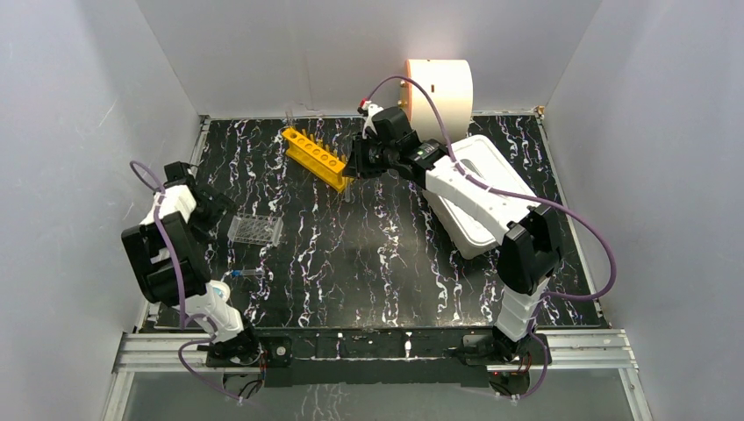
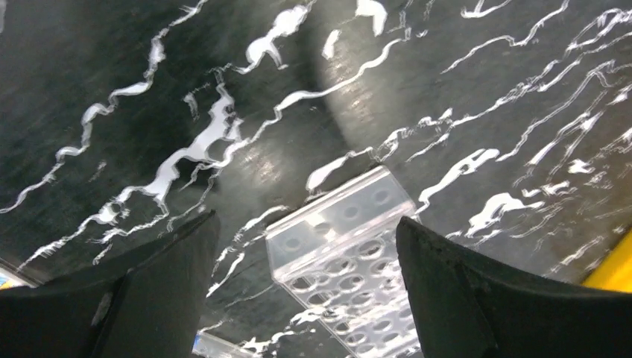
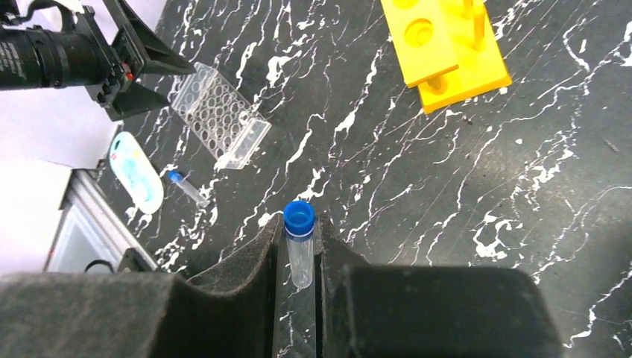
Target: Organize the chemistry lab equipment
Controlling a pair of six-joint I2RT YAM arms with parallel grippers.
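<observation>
Right gripper (image 3: 298,228) pinches blue-capped vial (image 3: 300,259): plain in wrist view, indistinct from top.

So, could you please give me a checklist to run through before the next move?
1. Right tool shut on the blue-capped vial: ok.
2. Cap on that vial: ok.
3. Orange tube rack has free holes: ok.
4. Held vial lined up over a hole: not ok, rack sits off to one side.
5. Left tool open above the clear well plate: ok.
6. Second vial racked: not ok, it lies loose on the table.
</observation>
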